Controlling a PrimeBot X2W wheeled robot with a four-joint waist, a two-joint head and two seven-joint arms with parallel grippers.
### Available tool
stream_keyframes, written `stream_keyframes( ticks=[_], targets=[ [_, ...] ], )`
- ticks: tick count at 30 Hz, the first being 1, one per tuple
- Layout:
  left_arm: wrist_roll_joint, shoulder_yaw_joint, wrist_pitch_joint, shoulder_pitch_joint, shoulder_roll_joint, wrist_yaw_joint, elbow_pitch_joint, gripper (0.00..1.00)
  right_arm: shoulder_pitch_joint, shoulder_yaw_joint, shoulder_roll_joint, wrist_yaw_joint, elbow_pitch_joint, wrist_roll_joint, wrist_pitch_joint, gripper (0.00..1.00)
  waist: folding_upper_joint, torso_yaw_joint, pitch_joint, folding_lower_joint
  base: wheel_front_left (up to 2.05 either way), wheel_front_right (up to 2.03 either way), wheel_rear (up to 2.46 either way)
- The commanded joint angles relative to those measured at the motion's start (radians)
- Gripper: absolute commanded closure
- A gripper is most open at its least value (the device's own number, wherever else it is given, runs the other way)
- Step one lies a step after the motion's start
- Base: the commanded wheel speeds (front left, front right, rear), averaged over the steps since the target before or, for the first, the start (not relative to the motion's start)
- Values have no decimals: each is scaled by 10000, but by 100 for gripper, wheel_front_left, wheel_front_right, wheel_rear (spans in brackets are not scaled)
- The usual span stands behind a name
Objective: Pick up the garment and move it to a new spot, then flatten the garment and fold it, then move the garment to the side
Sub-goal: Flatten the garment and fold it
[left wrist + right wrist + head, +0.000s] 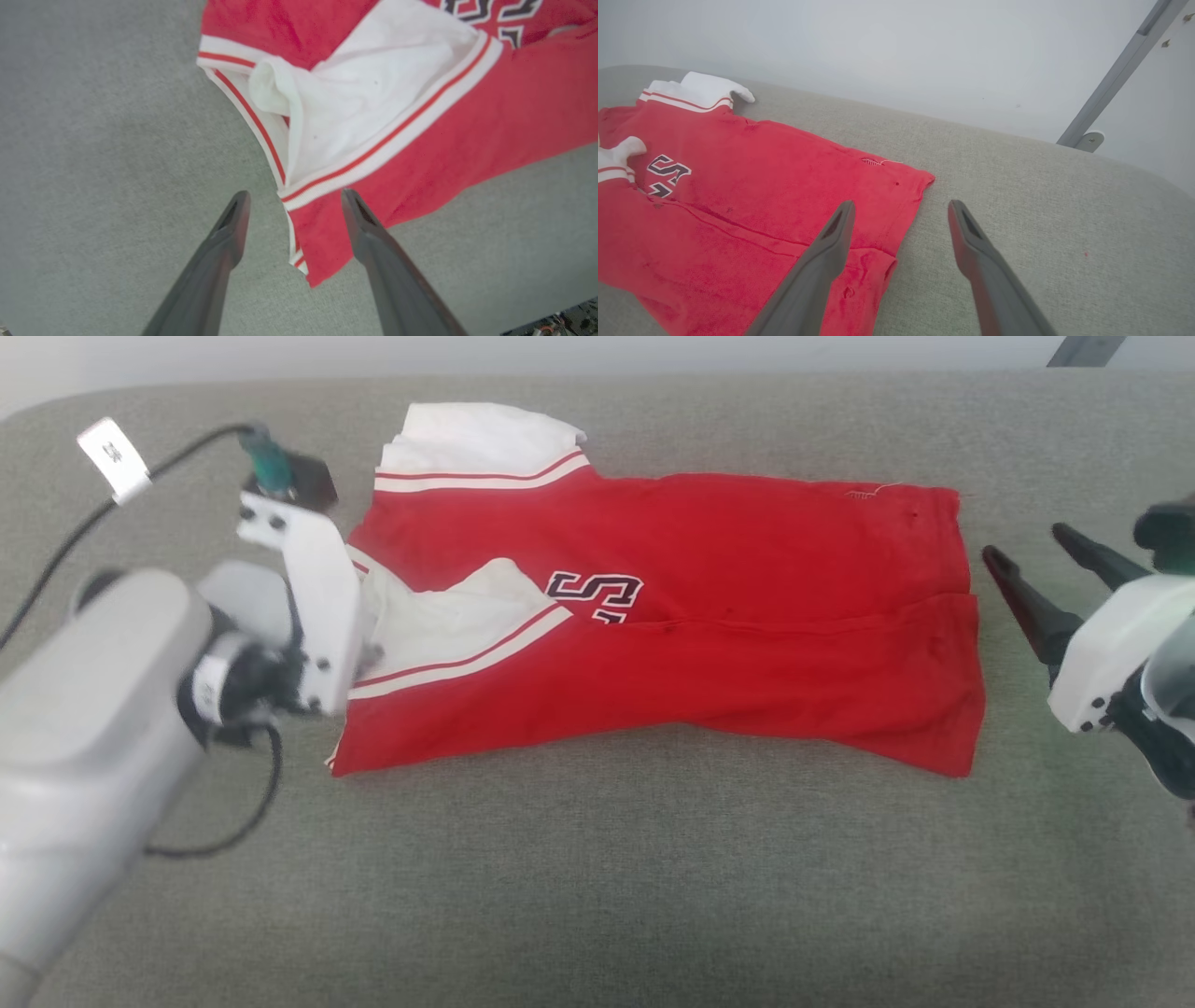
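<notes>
Your garment [709,644] lies folded lengthwise on the grey cushion [597,877]. At its 9 o'clock your left gripper [292,196] is spread astride the striped sleeve edge, holding nothing. At 3 o'clock your right gripper [1025,541], also spread and empty, sits beside the hem.

Grey fabric surface [597,896]; slanted metal bar [1113,77]

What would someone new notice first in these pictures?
The red shirt stands out, lying partly folded across the middle of the grey cushion, with a white sleeve turned in beside its dark lettering. Next come the open left tool, poised at the shirt's striped edge, and the open right tool at the hem end.
</notes>
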Motion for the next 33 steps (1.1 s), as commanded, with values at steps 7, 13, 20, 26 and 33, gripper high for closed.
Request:
stream_keyframes(
  ticks=[7,13,20,26,33],
  targets=[
    [-280,-122,785,1054,664,1119,-1685,0,1273,-2207,801,1,-1249,-1449,-327,0,0,-293,60,0,0,0,0],
    [-333,44,410,1600,1053,1373,-1675,0,2334,-3815,1816,1,-2909,-2592,392,0,0,-648,360,0,0,0,0],
    [-472,176,-324,1830,770,1012,-528,0,3318,-4636,2672,2,-4616,-3220,1729,0,0,-865,657,0,0,0,0],
    [-827,64,-272,1978,303,488,539,100,3867,-4752,2943,1,-5249,-2857,3424,0,0,-825,793,0,0,0,0],
    [-809,75,-543,1652,-58,156,877,100,3887,-4628,2960,2,-5226,-2400,5886,0,0,-516,865,0,0,0,0]
  ],
)
